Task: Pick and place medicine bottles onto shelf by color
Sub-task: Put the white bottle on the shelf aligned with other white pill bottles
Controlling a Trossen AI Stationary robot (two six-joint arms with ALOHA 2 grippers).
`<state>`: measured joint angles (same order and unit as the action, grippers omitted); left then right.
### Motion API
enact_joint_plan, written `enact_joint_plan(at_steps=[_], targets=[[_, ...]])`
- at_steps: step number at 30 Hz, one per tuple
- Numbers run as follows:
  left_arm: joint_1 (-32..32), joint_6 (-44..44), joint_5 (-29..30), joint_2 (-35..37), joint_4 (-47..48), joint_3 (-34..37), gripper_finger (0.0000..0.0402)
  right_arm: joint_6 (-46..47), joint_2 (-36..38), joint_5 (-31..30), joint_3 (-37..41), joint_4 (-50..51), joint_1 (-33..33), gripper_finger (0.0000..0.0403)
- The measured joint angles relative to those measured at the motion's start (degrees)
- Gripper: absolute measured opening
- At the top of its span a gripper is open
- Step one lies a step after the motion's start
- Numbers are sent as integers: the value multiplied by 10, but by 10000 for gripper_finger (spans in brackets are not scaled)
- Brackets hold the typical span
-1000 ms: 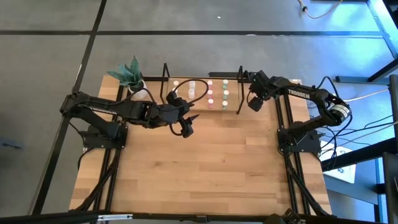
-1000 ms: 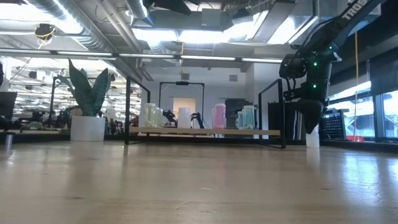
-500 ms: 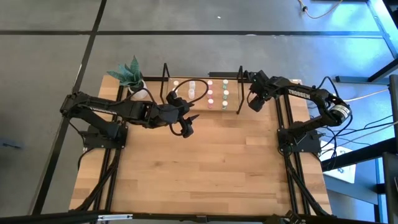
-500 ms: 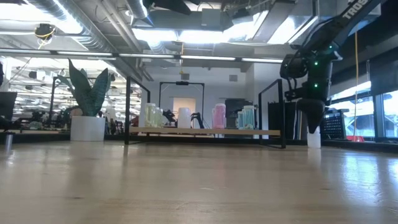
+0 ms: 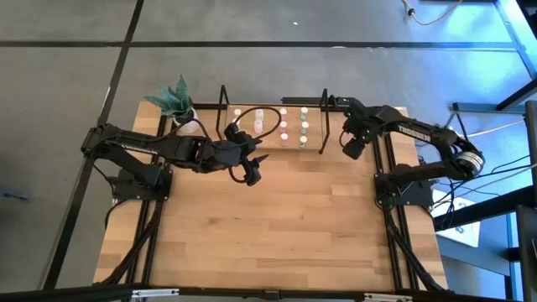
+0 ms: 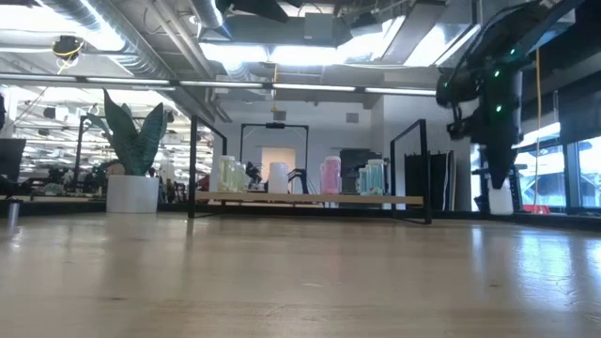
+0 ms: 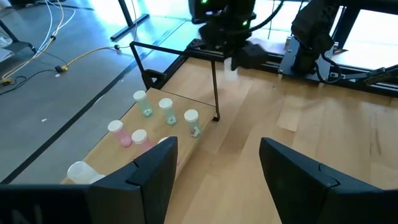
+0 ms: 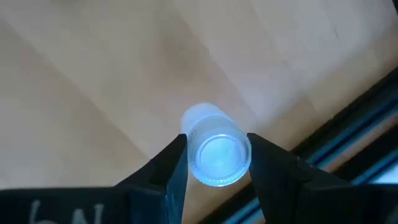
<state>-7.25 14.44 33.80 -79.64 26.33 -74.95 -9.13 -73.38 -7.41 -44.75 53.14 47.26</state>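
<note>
Spanning pale planks – wooden tabletop (image 5: 285, 226) – above grey floor (image 5: 252, 75).

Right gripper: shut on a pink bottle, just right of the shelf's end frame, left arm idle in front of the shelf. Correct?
Not quite: the bottle is white, not pink, as the right wrist view shows. The rest holds: the right gripper is shut on it just right of the shelf end frame, and the left gripper waits open in front of the shelf.
</note>
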Motion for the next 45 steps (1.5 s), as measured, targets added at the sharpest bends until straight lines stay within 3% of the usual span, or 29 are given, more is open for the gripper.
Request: enact_joint_plan(at_steps=[12, 22, 33, 38, 45], targets=[[0, 0, 0, 0, 0, 0, 221, 82, 149, -4, -5, 79, -146, 151], [1, 0, 0, 0, 0, 0, 221, 212, 154, -5, -70, 125, -302, 151], [0, 3, -12, 0, 0, 0, 221, 249, 46, -5, -172, 104, -447, 151], [0, 4, -37, 0, 12, 0, 221, 196, -42, -5, -221, 85, -475, 151], [-12, 5, -50, 0, 107, 0, 221, 107, -142, 5, -270, 17, -487, 151]])
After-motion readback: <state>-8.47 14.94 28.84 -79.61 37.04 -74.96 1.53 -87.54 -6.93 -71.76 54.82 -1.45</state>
